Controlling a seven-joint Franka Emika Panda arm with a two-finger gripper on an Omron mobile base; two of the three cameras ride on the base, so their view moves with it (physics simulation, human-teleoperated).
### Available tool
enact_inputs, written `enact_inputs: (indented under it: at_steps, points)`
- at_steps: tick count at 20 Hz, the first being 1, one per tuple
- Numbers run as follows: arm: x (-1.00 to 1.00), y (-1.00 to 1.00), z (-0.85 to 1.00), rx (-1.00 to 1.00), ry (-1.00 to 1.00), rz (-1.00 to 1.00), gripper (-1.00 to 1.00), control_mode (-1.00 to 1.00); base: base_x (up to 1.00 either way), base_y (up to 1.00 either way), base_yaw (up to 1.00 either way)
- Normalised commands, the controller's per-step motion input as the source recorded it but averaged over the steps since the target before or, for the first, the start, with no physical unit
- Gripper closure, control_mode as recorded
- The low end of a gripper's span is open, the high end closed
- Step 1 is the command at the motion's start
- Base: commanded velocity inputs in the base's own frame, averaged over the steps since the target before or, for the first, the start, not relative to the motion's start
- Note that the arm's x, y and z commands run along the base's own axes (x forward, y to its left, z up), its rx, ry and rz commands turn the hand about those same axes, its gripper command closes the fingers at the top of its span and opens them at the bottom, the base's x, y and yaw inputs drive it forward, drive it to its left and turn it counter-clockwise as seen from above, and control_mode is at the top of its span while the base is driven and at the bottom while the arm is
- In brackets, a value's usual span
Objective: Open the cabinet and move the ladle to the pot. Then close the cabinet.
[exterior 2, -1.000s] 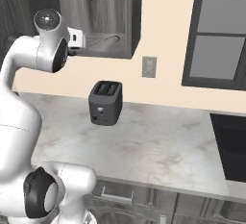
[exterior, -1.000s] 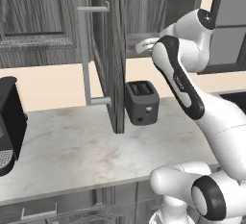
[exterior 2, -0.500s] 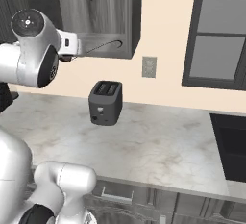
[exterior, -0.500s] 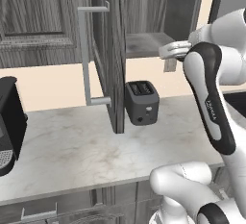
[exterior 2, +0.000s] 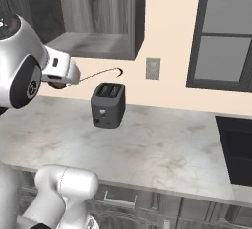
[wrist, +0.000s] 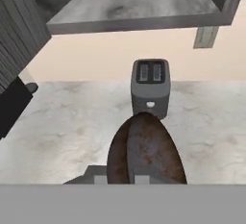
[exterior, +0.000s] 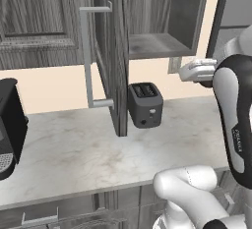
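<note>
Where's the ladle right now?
The ladle is out of the cabinet, held in the gripper above the counter, left of the toaster in the right base view.

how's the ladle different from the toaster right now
The ladle is held up in the air by the gripper, while the toaster stands on the counter. The ladle has a thin dark curved handle and a rusty brown bowl; the toaster is a blocky dark grey box with two slots on top. Both are below the open cabinet.

toaster (exterior 2: 108, 104) on counter (exterior 2: 162, 147), below open cabinet (exterior: 157, 16)
</note>
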Motion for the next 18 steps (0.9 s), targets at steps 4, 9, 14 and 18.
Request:
enact_inputs:
  at_steps: [4,9,14,18]
  points:
    - [-0.42,-0.1,-0.39,0.0,0.3,-0.02,1.0,-1.0,0.0,0.0,0.0]
    - [-0.14,-0.02,-0.51,0.0,0.09,0.0,1.0,-1.0,0.0,0.0,0.0]
    - [-0.1,-0.11,-0.19,0.0,0.04,0.0,1.0,-1.0,0.0,0.0,0.0]
    - [0.0,0.0,0.0,0.0,0.0,0.0,1.0,1.0,-0.89,-0.45,-0.03]
